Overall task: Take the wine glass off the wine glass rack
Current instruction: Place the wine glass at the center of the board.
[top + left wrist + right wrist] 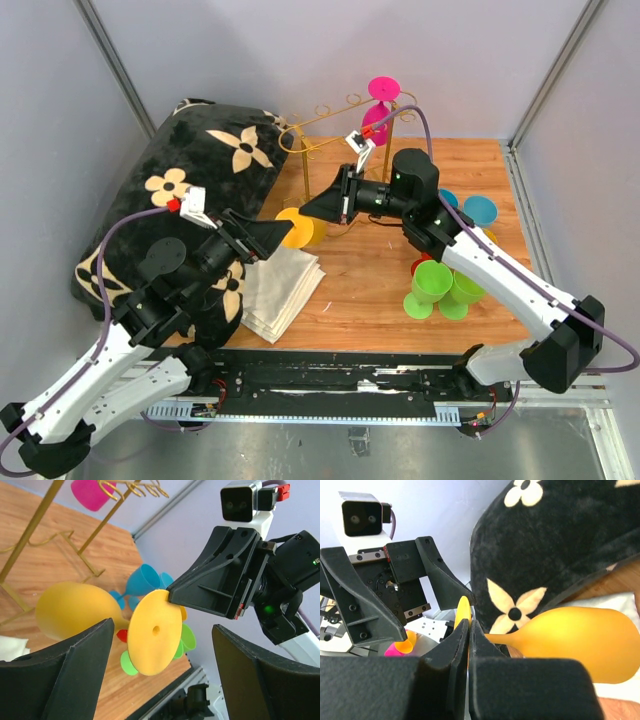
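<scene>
While the right gripper is clamped on the rim of the round foot of the yellow plastic wine glass, that glass is held on its side, off the thin gold wire wine glass rack and in front of it — stem level, bowl just beside the folded beige cloth and the black flowered cushion. Facing the foot, the left gripper has its fingers spread wide and touches nothing. A pink wine glass hangs upside down at the rack's right end — light wooden table underneath.

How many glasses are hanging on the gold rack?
1: the pink glass, at the wine glass rack's right end. The right gripper holds the yellow glass off it.
</scene>
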You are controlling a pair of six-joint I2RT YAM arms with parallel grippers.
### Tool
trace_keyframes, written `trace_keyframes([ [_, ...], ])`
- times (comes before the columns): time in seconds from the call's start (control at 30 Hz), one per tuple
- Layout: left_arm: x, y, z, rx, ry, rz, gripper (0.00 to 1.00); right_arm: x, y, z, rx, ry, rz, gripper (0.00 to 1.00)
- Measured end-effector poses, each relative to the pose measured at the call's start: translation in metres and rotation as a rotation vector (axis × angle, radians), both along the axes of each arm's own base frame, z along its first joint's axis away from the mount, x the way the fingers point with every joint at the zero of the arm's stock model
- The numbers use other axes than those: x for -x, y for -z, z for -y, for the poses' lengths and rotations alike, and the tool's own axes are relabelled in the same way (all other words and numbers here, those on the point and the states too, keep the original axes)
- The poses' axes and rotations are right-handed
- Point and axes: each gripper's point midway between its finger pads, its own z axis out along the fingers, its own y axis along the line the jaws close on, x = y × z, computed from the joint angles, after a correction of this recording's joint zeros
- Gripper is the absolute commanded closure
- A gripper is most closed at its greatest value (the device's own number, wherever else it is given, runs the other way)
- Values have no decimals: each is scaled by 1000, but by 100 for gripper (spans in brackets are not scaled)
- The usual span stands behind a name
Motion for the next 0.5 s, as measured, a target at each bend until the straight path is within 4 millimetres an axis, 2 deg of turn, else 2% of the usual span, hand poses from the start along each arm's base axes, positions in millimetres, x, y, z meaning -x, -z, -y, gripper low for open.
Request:
trace_keyframes([
  [0.13, 4, 8, 7, -3, 44, -27, 19, 3, 9, 6, 3, 20, -2, 99],
  [0.2, 7, 11, 9, 0, 61, -35, 25, 3, 15, 8, 6, 29, -5, 99],
  [0.33, 11, 24, 13, -3, 90, -59, 32, 2, 20, 9, 3, 46, -10, 99],
  [0.4, 14, 29, 16, -8, 113, -67, 38, 0, 19, 10, -4, 56, -3, 99],
  [0.5, 15, 34, 23, -19, 145, -82, 54, 0, 14, 10, -22, 63, 12, 99],
])
